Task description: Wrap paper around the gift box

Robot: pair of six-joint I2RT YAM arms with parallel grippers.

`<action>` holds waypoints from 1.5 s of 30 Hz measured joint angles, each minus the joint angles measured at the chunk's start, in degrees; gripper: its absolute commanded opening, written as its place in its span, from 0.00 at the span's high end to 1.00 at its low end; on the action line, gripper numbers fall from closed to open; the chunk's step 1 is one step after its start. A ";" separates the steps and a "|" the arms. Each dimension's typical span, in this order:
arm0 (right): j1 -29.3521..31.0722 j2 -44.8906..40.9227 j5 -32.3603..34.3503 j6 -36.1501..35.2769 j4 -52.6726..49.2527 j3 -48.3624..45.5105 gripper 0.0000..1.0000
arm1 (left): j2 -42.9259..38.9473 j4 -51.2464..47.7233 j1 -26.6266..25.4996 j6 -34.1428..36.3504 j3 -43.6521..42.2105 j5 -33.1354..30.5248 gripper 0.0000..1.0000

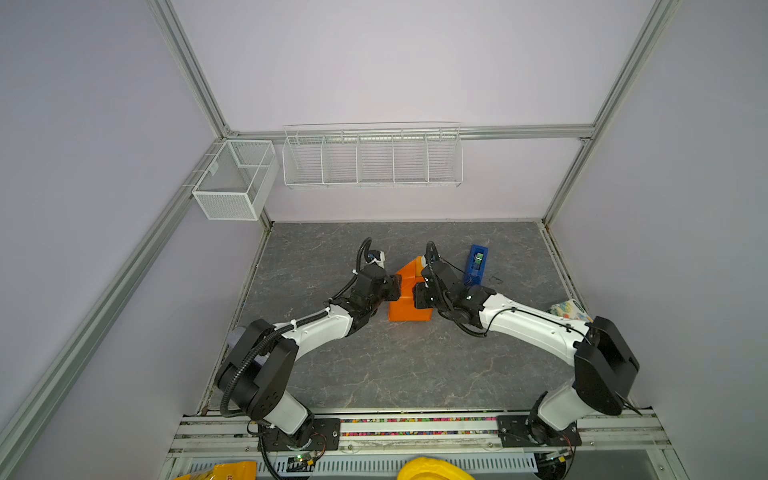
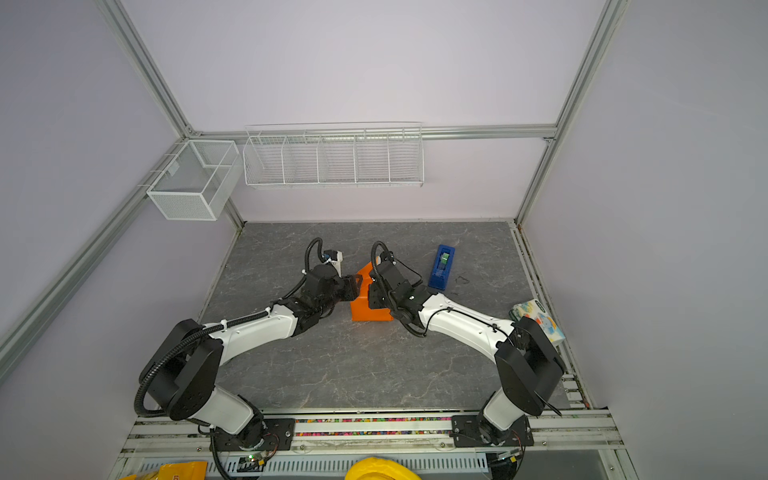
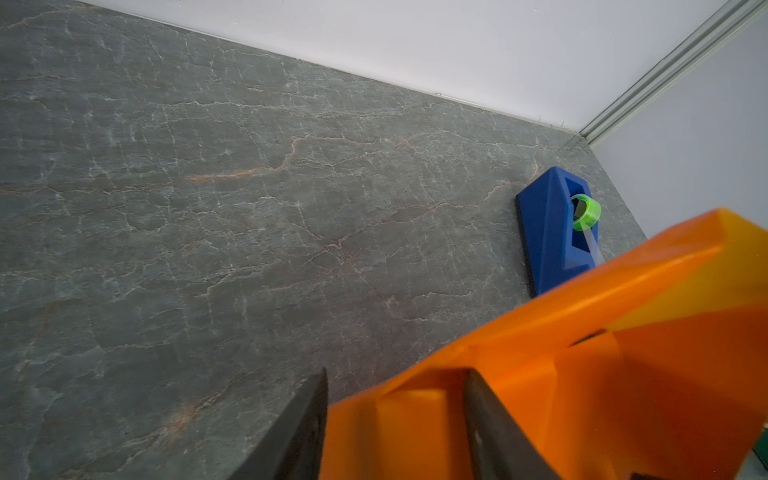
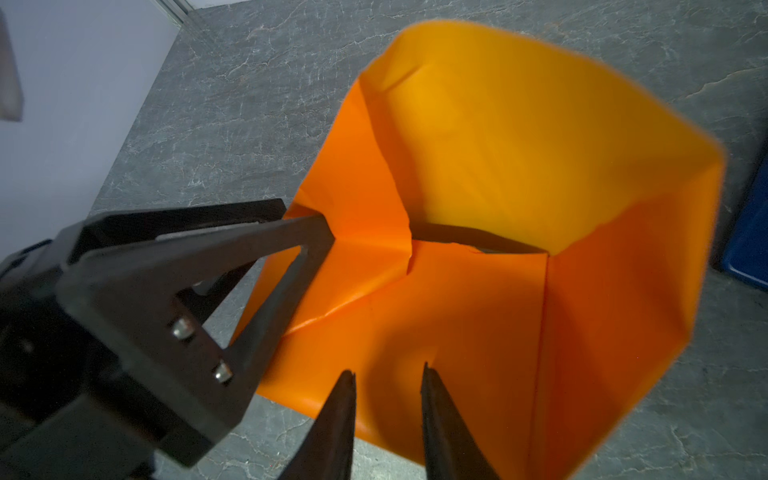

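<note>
Paper (image 1: 409, 309), orange, is standing folded up in the middle of the table (image 1: 374, 365), hiding the gift box. We are holding our left gripper (image 3: 395, 415) spread around a fold on its left side and our right gripper (image 4: 388, 374) slightly parted over its right side. Just right, a blue tape dispenser (image 1: 477, 264) is lying.

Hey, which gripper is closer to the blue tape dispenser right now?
Right. The right gripper is at the side of the paper toward the tape dispenser; the left gripper meets the paper from the opposite side, farther from the dispenser.
</note>
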 measured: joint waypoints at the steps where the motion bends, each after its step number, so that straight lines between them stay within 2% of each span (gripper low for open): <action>1: 0.00 0.00 0.00 0.00 0.00 0.00 0.69 | 0.00 0.00 0.02 0.00 0.00 0.33 0.47; 12: 0.00 -0.13 -0.33 -0.70 -2.40 1.25 0.69 | 0.00 0.26 0.20 -0.44 -0.24 2.84 0.47; 20: 0.00 -0.20 -1.68 -2.25 -4.17 5.62 0.71 | 0.00 0.26 0.20 -0.46 -0.33 2.84 0.47; 25: -0.07 2.19 -2.14 -3.28 -4.04 9.70 0.75 | -0.02 0.26 0.20 -0.48 -0.35 2.82 0.47; 28: -0.55 4.52 -2.47 -3.61 -4.02 10.16 0.80 | -0.02 0.26 0.20 -0.48 -0.35 2.82 0.47; 34: -1.70 8.57 -3.39 -3.69 -4.13 10.32 0.84 | -0.04 0.28 0.20 -0.76 -0.59 2.75 0.47; 40: -2.21 6.51 -3.54 -3.87 -4.94 9.90 0.81 | -0.13 0.28 0.20 -0.87 -0.59 2.82 0.47; 45: -3.48 -3.19 -2.95 -4.46 -4.83 5.66 0.72 | -0.13 0.28 0.20 -0.87 -0.59 2.80 0.47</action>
